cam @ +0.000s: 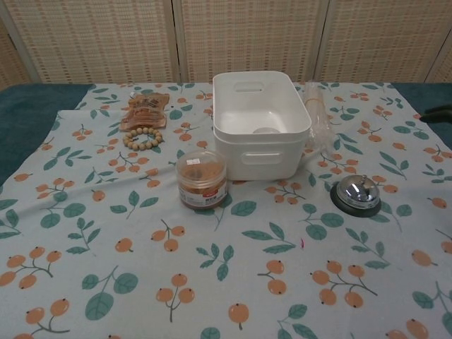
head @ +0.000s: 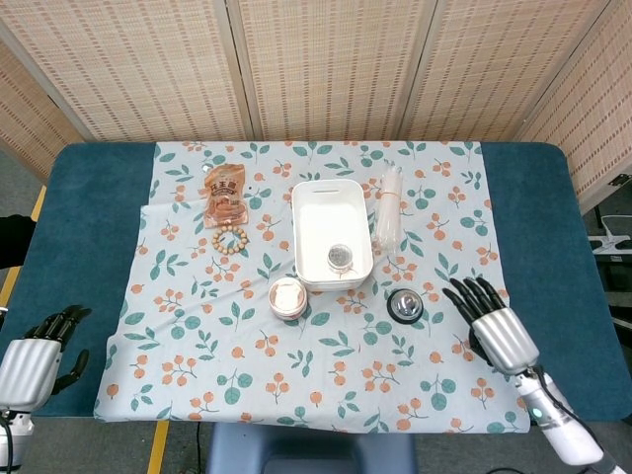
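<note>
**Head view: right hand spread beside the bell, left hand at the worktop's near corner**

Head view shows the right hand [head: 491, 324] over the floral cloth [head: 197, 326], its fingers [head: 464, 293] spread wide and holding nothing. It lies just right of the call bell [head: 404, 305], near it but not touching. In the chest view only a dark fingertip of this hand shows at the right edge, and the bell [cam: 356, 194] sits on the cloth in front of and to the right of the white bin [cam: 260, 121].

The left hand [head: 38, 350] is at the near left corner of the blue worktop [head: 84, 217], off the cloth and well apart from everything on it. Its dark fingers [head: 61, 320] are apart and somewhat curled, with nothing in them.

The white bin [head: 331, 233] stands at the middle of the cloth with a small round metal-lidded object [head: 341, 258] inside, toward its near end. A small jar with orange contents [head: 287, 297] stands just in front of the bin's near left corner. A clear plastic packet [head: 388, 219] lies along the bin's right side. To the left of the bin lie an orange snack packet [head: 226, 193] and, nearer, a wooden bead bracelet [head: 230, 239], close to each other.
</note>
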Controlling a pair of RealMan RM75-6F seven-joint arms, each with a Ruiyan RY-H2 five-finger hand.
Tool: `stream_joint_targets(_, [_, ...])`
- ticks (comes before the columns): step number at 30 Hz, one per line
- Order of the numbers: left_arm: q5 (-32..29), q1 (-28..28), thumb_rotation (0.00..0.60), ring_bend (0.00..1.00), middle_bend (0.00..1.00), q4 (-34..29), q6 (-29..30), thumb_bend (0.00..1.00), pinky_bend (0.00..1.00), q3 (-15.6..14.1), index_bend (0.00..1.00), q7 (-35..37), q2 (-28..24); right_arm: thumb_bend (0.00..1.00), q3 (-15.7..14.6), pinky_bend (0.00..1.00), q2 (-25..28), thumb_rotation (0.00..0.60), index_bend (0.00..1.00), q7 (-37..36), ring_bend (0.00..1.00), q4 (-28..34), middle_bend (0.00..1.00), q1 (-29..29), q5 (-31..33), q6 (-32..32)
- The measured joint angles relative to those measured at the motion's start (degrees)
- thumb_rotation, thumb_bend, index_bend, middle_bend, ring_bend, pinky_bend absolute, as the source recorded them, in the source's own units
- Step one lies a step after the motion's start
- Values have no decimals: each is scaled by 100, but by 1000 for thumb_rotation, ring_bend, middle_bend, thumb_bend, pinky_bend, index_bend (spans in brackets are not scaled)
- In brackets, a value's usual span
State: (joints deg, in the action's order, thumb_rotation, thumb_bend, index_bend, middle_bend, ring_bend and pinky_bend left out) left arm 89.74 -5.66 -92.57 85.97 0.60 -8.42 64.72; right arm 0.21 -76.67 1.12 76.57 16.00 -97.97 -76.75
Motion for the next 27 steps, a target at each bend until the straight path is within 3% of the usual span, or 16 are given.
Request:
stream_joint_targets(11, [-41,5,600,244,184,-9,-19,427,467,7,196,29,-26,1000,230,0,-951,600,0,-235,0,-1143,0,669,275,779])
stream_joint_targets(27, [-71,21,600,243,184,-7,15,426,467,33,196,128,-57,1000,86,0,-1712,600,0,-678,0,-2183,0,1104,342,1236])
